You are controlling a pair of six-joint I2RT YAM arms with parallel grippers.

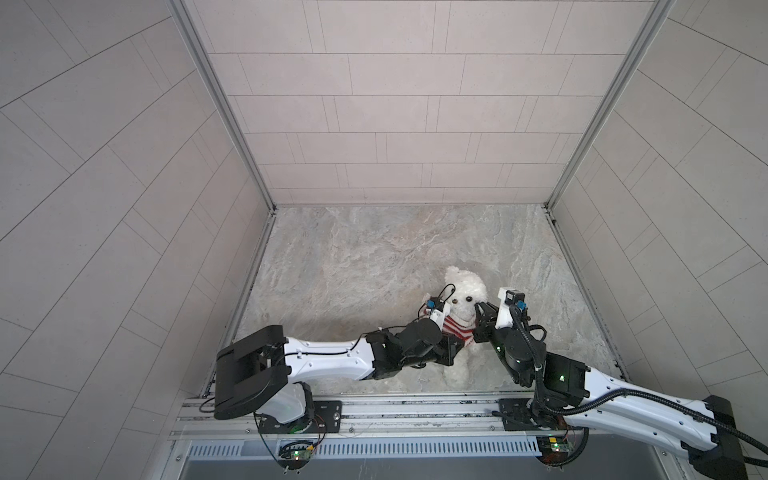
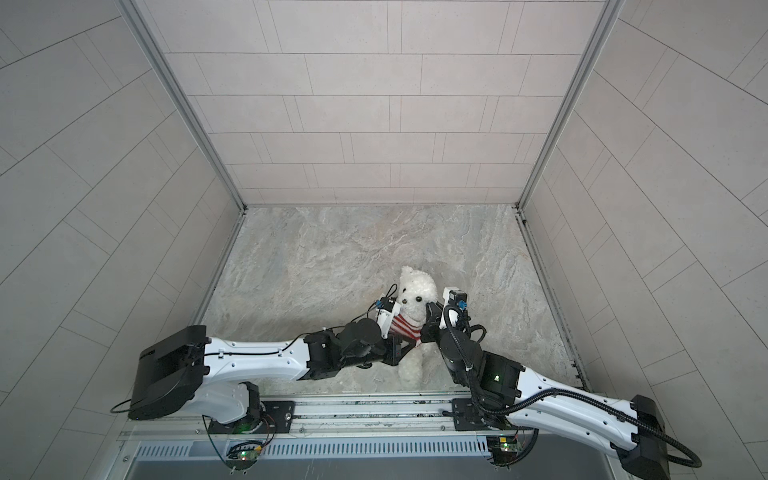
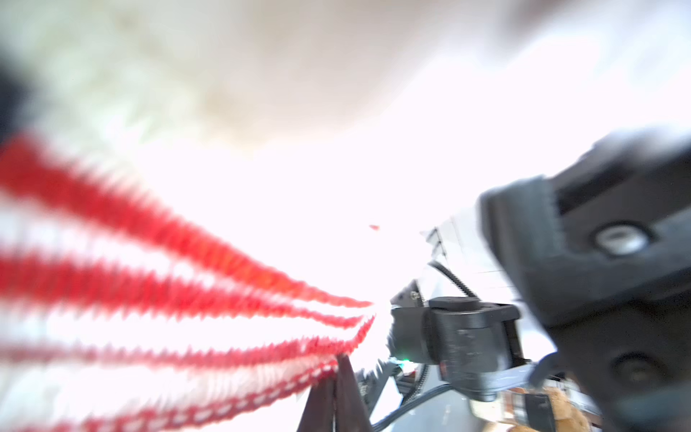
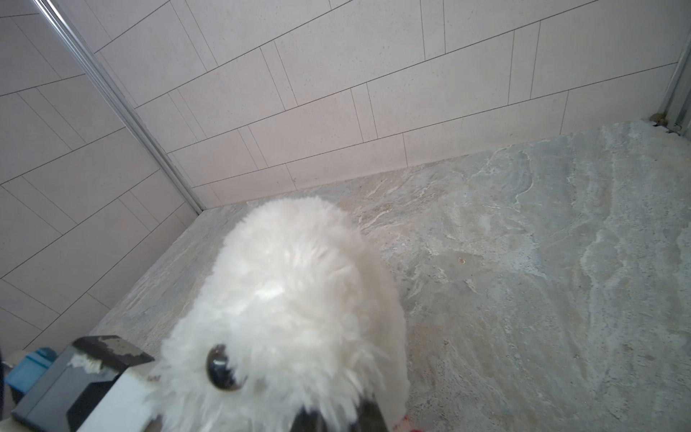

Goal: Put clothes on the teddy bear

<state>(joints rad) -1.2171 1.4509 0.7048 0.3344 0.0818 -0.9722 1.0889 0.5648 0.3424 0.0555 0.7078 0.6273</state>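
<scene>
**Tiled cell, marbled grey desk: one bear, part-dressed**

Setting: pale tiled walls on three sides; bare stone-patterned desk [image 1: 374, 257].

Item: teddy bear [image 1: 465, 291], small, fluffy white plush, round ears, dark bead eyes and nose. Location: front middle of the desk, near the rail, head up and facing the top views, between the two arms. Whether its feet bear on the desk cannot be told.

Fitting: red-and-white striped knit sweater [image 1: 457, 326], bunched around the neck and upper chest. Belly and legs below it are bare fur. Whether the bear's arms are in the sleeves cannot be told.

Left gripper [image 3: 336, 389]: jaws together, with the sweater's hem running into the tips. It appears to be pinching the knit.

Right gripper [image 1: 483, 318]: jaws together against the bear's cheek. The stripes converge toward it in the left wrist view, so it probably holds the opposite edge.

Hazards, as judged:
- The knit is stretched taut between two small pinches. Either could slip and let the sweater spring back up to the neck.
- An uneven pull could twist or tip the bear.
- The hem may catch on the shoulders if the bear's arms are outside the sleeves.
- Fur caught in the jaws would drag the bear along.
</scene>
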